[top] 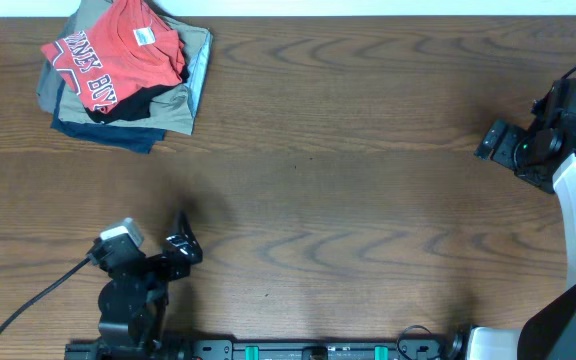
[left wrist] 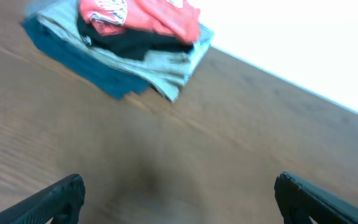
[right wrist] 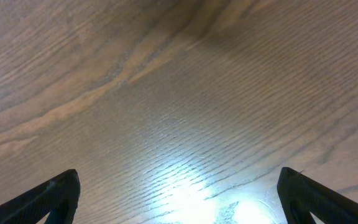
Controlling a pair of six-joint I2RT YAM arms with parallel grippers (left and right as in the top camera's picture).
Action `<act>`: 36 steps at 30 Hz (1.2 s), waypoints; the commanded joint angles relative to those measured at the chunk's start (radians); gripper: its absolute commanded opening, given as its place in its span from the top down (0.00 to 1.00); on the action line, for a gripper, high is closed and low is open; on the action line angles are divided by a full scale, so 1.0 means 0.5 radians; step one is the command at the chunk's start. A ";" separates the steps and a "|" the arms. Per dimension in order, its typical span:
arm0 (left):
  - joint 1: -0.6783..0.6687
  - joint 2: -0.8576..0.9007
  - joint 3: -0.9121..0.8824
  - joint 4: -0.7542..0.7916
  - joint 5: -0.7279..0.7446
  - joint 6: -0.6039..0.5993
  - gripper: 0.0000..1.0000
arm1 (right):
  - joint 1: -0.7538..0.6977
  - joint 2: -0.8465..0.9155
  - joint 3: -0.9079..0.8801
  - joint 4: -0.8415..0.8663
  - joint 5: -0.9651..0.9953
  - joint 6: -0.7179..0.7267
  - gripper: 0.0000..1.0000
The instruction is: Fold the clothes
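The clothes, a coral-red T-shirt point(top: 118, 52) with navy-and-white lettering and a white neck tag, lie crumpled on top of a pile of garments at the far left corner of the table. In the left wrist view the T-shirt point(left wrist: 160, 17) shows at the top, blurred. My left gripper point(top: 181, 243) hovers near the front left edge, well short of the pile, open and empty point(left wrist: 178, 196). At the right edge my right gripper point(top: 492, 140) is open over bare wood point(right wrist: 178, 193), far from the shirt.
Under the red shirt lie a black garment point(top: 133, 103), a grey one point(top: 173, 112), a light blue one point(top: 200, 72) and a navy one point(top: 98, 131). The wooden table point(top: 348, 190) runs between the arms. A white wall edge point(left wrist: 316, 43) lies beyond the table.
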 commanded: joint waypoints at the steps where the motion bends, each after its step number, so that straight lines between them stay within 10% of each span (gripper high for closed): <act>1: 0.097 -0.053 -0.100 0.119 0.076 0.037 0.02 | -0.010 -0.003 0.016 -0.002 0.000 0.011 0.01; 13: 0.133 -0.057 -0.390 0.407 0.085 -0.315 0.02 | -0.010 -0.003 0.016 -0.002 0.000 0.011 0.01; 22: 0.230 -0.135 -0.467 0.739 0.128 0.257 0.02 | -0.010 -0.003 0.016 -0.002 0.000 0.011 0.01; 36: 0.386 -0.134 -0.617 0.948 0.268 0.434 0.02 | -0.010 -0.003 0.016 -0.002 0.000 0.011 0.01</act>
